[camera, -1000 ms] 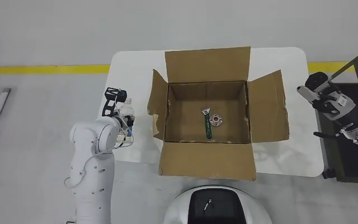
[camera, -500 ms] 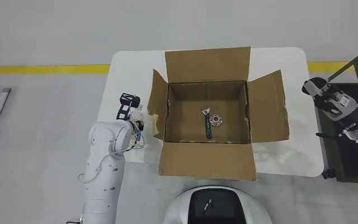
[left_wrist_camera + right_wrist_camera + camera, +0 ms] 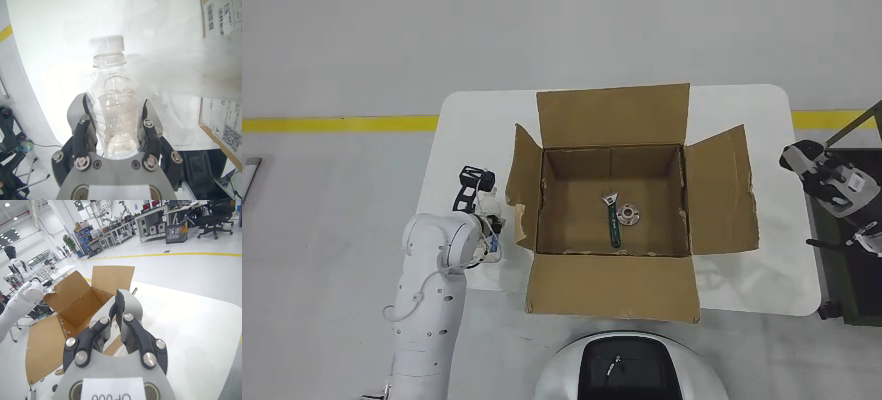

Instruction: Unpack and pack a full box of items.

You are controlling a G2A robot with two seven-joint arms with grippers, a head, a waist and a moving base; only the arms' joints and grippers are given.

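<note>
Left gripper [image 3: 115,106] opening round a clear plastic bottle [image 3: 111,91], over the white table [image 3: 472,120]; raised left flap [image 3: 525,185] between bottle and open cardboard box [image 3: 612,120]; green wrench [image 3: 613,222] and metal ring [image 3: 628,213] inside; right gripper [image 3: 119,306] fingers pressed together, empty, near the table's right edge

top camera looks straight down on the box [image 3: 612,118]; both wrist cameras see its flaps.
</note>
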